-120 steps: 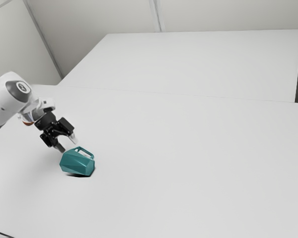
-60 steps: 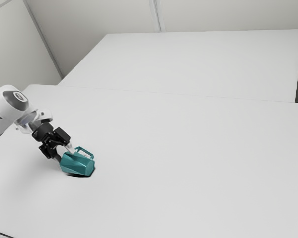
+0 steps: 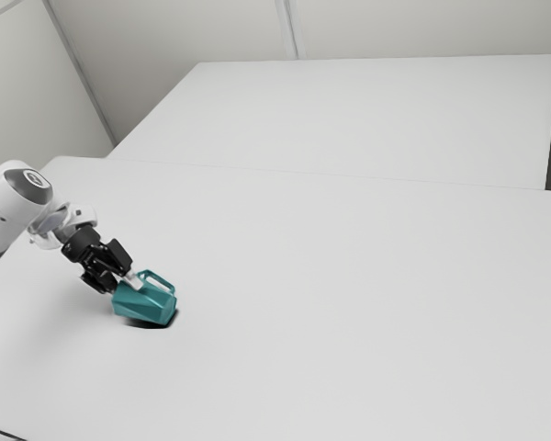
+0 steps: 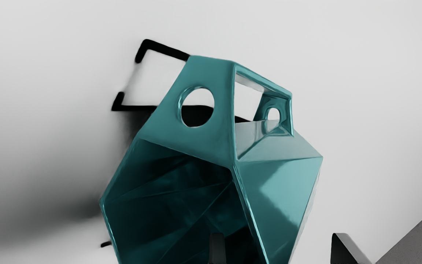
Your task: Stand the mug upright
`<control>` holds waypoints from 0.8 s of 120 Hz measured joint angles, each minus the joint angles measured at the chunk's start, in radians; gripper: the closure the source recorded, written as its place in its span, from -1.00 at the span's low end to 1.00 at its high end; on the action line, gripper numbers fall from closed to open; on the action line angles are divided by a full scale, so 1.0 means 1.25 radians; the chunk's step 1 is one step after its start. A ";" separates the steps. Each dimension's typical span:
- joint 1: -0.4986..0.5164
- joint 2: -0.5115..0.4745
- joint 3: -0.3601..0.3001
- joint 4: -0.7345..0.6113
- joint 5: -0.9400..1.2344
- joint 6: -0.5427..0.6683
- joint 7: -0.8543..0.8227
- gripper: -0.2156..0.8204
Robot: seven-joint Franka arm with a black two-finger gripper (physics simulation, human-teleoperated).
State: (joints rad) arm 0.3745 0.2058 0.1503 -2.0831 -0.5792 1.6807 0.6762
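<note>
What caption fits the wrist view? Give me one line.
Teal mug lying on its side, one wall between the fingers of the open hand.

We log mug [image 4: 277, 190] teal, darker teal inside near one of our fingers [image 4: 217, 249]; gripper [image 3: 126, 285] black; table [image 3: 349, 322] beyond fingers plain off-white.

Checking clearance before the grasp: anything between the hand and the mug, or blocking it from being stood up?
Nothing visible blocks either. The hand is at the tipped mug, open fingers to either side of one wall; no obstacle visible around it.
</note>
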 joint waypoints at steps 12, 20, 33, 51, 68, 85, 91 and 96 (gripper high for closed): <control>0.000 0.000 0.000 0.000 -0.006 -0.005 0.003 0.45; 0.000 0.000 0.000 0.000 -0.008 -0.007 0.005 0.58; -0.002 0.000 0.000 0.000 -0.007 -0.007 0.007 0.74; -0.011 -0.002 0.000 0.000 -0.016 -0.007 0.009 0.85; -0.023 -0.007 0.000 0.001 -0.026 -0.009 0.010 0.88; -0.034 -0.016 0.000 0.001 -0.029 -0.007 0.011 0.91; -0.042 -0.021 0.001 0.002 -0.025 -0.004 0.010 0.92; -0.047 -0.026 0.001 0.002 -0.022 -0.002 0.009 0.92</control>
State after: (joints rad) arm 0.3155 0.1736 0.1514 -2.0808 -0.6062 1.6785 0.6879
